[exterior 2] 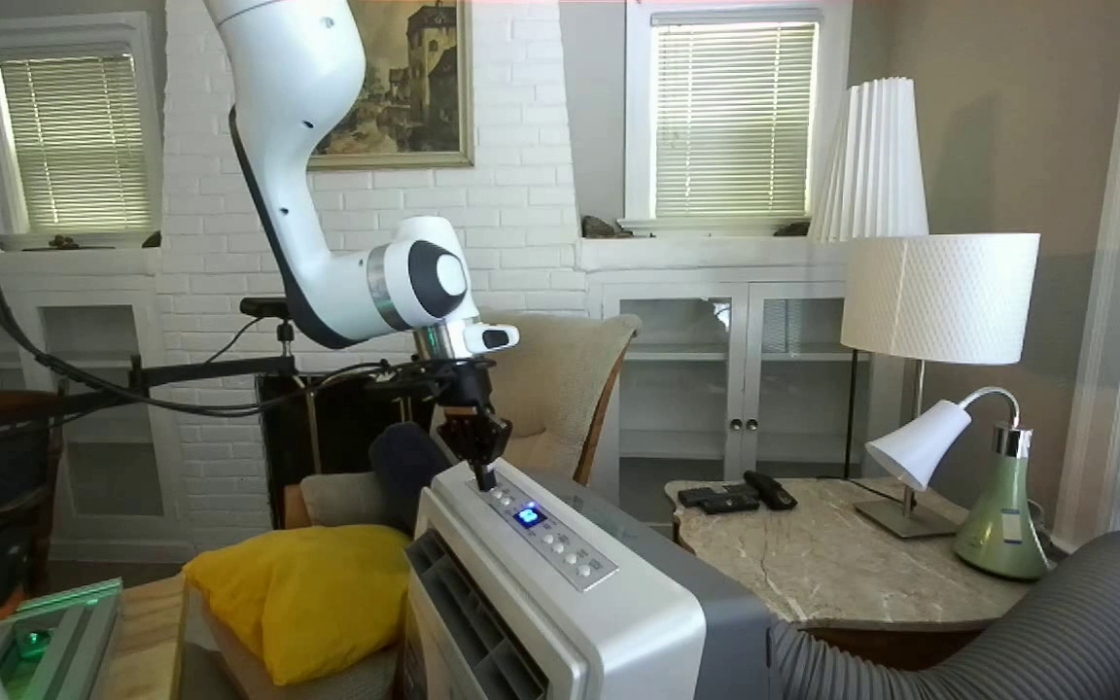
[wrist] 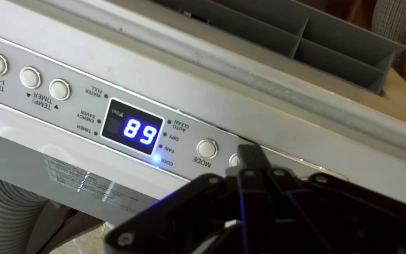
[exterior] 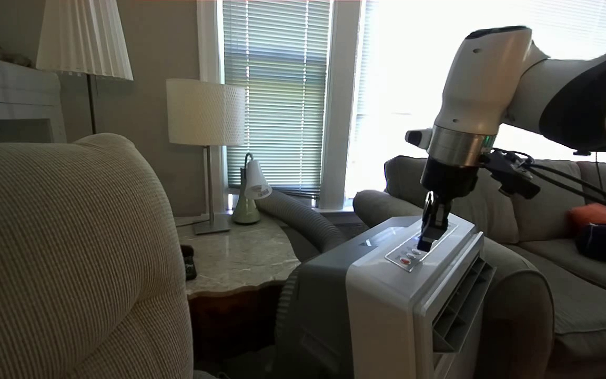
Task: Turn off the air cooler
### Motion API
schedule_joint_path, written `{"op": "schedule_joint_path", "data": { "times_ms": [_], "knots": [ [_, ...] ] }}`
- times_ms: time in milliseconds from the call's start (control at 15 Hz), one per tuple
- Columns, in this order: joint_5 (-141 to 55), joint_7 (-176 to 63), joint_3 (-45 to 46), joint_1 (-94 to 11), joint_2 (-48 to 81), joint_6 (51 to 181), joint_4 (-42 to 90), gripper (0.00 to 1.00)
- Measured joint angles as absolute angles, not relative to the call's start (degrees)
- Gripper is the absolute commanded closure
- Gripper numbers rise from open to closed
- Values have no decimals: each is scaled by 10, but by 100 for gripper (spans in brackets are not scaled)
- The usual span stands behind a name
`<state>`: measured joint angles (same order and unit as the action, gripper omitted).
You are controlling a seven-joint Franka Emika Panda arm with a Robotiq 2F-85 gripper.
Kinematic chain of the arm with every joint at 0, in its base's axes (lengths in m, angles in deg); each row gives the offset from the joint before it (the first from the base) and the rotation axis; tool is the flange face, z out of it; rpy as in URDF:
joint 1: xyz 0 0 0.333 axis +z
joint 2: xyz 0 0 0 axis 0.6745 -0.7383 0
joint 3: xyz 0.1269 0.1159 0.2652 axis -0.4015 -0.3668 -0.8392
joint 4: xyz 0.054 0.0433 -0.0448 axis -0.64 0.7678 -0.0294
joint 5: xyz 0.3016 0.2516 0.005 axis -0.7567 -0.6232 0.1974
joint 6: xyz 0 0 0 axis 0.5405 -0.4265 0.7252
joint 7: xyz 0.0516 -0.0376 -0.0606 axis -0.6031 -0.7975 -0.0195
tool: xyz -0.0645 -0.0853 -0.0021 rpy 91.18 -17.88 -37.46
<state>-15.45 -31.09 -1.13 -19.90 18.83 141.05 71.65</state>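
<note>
White and boxy, the plastic air cooler point(exterior: 387, 297) stands at seven o'clock from our closed, empty black gripper point(exterior: 426, 243) in an exterior view, where we should squarely press the reddish round button point(exterior: 405, 260), probably power, at eight o'clock.

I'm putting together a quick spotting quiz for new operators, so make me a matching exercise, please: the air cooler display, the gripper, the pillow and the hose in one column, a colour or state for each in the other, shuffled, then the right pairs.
Column one
1. Air cooler display
2. Gripper
3. Pillow
4. Hose

Column two
A. Yellow
B. Grey and ridged
C. Lit blue
D. Shut, partly hiding a button in the wrist view

Right pairs
1-C
2-D
3-A
4-B
</note>
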Motion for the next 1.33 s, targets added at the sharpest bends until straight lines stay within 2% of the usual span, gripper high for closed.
{"op": "schedule_joint_path", "data": {
  "times_ms": [1333],
  "knots": [
    [-151, -311, 2, -187, 168, 1417, 707, 100]
  ]
}}
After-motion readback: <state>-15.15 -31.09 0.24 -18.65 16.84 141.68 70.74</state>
